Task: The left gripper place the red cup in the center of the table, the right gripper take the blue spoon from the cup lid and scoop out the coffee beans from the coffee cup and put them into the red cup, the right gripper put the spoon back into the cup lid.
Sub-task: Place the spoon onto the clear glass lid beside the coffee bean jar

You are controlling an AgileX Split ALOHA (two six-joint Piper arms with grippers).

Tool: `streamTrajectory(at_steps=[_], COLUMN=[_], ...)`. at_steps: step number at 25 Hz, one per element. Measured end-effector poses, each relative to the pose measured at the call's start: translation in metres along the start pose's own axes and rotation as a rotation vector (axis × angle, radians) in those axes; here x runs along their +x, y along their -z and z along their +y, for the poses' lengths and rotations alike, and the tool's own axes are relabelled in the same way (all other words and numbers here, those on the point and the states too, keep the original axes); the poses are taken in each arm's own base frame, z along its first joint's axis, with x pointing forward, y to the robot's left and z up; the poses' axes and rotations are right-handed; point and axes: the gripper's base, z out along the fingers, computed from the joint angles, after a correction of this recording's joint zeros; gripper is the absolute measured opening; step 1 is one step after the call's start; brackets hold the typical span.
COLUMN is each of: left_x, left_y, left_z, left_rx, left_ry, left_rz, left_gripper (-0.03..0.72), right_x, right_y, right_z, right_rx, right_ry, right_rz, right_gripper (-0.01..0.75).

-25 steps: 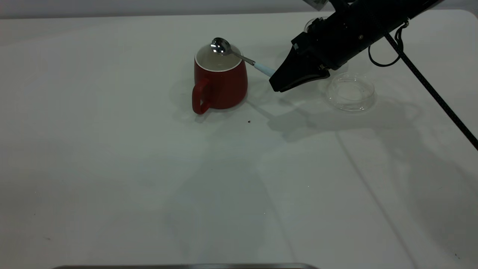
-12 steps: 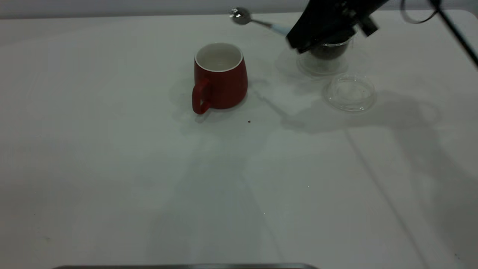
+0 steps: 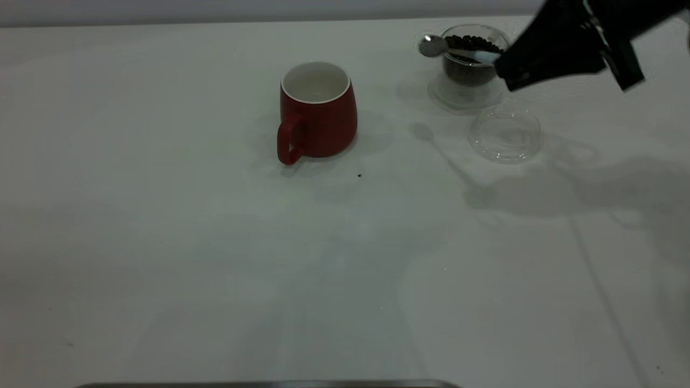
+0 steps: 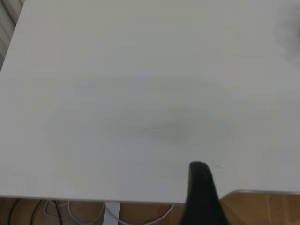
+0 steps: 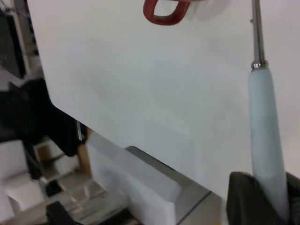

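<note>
The red cup [image 3: 317, 113] stands upright near the table's middle, its handle toward the camera; the handle also shows in the right wrist view [image 5: 164, 9]. My right gripper [image 3: 501, 69] is shut on the light-blue handle of the spoon [image 3: 474, 54]. It holds the spoon high over the table, in front of the glass coffee cup [image 3: 470, 67] of dark beans. In the right wrist view the spoon handle [image 5: 265, 136] runs out from between the fingers of the right gripper [image 5: 265, 206]. The clear lid [image 3: 505, 134] lies empty in front of the coffee cup.
A dark speck [image 3: 359, 174] lies on the white table in front of the red cup. My left gripper is out of the exterior view; one finger [image 4: 200, 187] shows over the table's edge, holding nothing.
My right gripper has carried the spoon from above the red cup up and to the right, and now holds it over the table in front of the coffee cup. The red cup has not moved.
</note>
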Motion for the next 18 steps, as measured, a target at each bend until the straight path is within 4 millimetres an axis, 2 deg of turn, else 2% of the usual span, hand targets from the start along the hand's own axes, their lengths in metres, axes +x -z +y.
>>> streamTrajectory(at_steps=[5, 10, 18], left_x=[0.000, 0.000, 0.000], left_y=[0.000, 0.000, 0.000], left_z=[0.000, 0.000, 0.000], left_rx=[0.000, 0.000, 0.000], left_ry=[0.000, 0.000, 0.004], left_rz=[0.000, 0.000, 0.000], left_gripper=[0.587, 0.587, 0.587], right_x=[0.014, 0.018, 0.014], right_y=[0.007, 0.016, -0.007], right_z=[-0.027, -0.048, -0.079], right_rx=[-0.008, -0.030, -0.097], right_ry=[-0.095, -0.189, -0.312], right_rz=[-0.033, -0.073, -0.107], right_gripper=[0.113, 0.113, 0.113])
